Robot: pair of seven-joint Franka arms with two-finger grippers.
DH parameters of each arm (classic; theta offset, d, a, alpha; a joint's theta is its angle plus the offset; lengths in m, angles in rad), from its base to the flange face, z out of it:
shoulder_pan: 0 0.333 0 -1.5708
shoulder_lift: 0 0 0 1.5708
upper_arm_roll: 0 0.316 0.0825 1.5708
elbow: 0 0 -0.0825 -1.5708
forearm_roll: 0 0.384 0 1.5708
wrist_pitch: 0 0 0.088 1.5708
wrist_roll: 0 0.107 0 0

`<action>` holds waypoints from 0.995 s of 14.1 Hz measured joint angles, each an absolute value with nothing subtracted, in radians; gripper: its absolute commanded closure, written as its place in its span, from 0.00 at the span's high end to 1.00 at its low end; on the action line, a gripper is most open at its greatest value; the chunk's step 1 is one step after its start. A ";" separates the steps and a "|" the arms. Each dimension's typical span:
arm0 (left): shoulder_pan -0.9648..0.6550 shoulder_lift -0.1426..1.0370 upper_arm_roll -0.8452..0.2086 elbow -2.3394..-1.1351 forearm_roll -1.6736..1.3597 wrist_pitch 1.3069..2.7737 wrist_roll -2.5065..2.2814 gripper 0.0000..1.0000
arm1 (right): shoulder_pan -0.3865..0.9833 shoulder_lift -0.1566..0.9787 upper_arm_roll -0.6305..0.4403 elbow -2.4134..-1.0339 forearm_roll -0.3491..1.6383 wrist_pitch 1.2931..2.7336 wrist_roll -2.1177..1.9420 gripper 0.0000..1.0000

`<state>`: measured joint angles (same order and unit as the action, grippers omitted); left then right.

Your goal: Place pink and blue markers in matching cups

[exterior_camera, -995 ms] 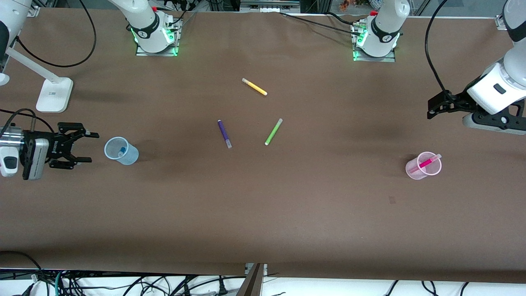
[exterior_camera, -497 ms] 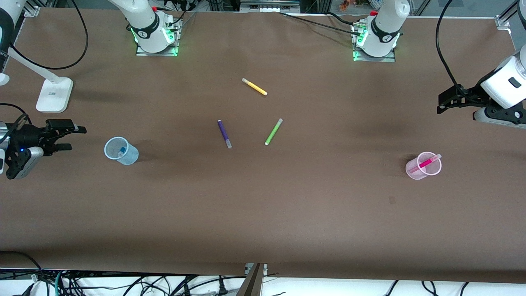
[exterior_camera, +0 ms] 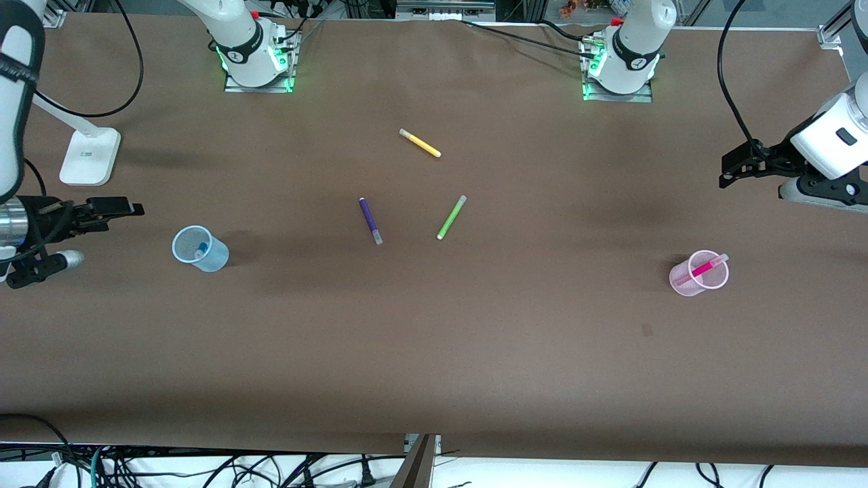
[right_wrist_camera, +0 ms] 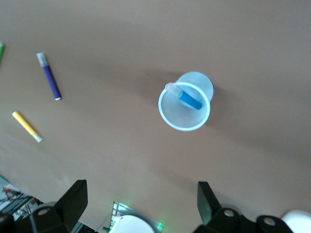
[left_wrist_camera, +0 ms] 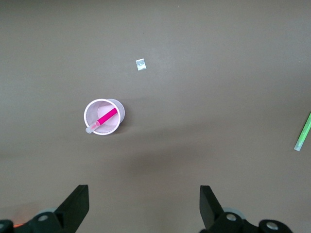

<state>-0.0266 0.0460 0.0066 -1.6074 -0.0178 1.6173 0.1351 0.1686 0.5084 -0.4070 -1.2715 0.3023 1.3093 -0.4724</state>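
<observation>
The pale blue cup (exterior_camera: 215,257) stands toward the right arm's end of the table with the blue marker (exterior_camera: 201,251) leaning inside it. The pale pink cup (exterior_camera: 680,279) stands toward the left arm's end with the pink marker (exterior_camera: 704,267) in it, its cap end over the rim. My right gripper (exterior_camera: 125,209) is open and empty, held apart from the blue cup at the table's end. My left gripper (exterior_camera: 729,173) is open and empty, well clear of the pink cup. The right wrist view shows the blue cup (right_wrist_camera: 201,83) and blue marker (right_wrist_camera: 187,99). The left wrist view shows the pink cup (left_wrist_camera: 120,112) and pink marker (left_wrist_camera: 107,116).
A dark purple pen (exterior_camera: 370,220), a green pen (exterior_camera: 451,217) and a yellow pen (exterior_camera: 420,143) lie loose at the table's middle. A white lamp base (exterior_camera: 88,157) stands near the right gripper. A small pale scrap (left_wrist_camera: 140,64) lies near the pink cup.
My right gripper has drawn back from the blue cup toward the table's end and turned. My left gripper has barely moved. Cups and markers have not moved.
</observation>
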 measured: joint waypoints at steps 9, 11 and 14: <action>-0.027 0.046 0.008 -1.608 -0.018 1.617 0.135 1.00 | 0.133 0.281 -0.099 -1.426 0.056 1.314 -0.029 1.00; -0.027 0.046 0.008 -1.608 -0.018 1.617 0.135 1.00 | 0.117 0.169 -0.088 -1.516 0.052 1.344 -0.028 1.00; -0.027 0.046 0.008 -1.608 -0.018 1.617 0.135 1.00 | 0.072 0.014 -0.086 -1.605 0.040 1.357 -0.028 1.00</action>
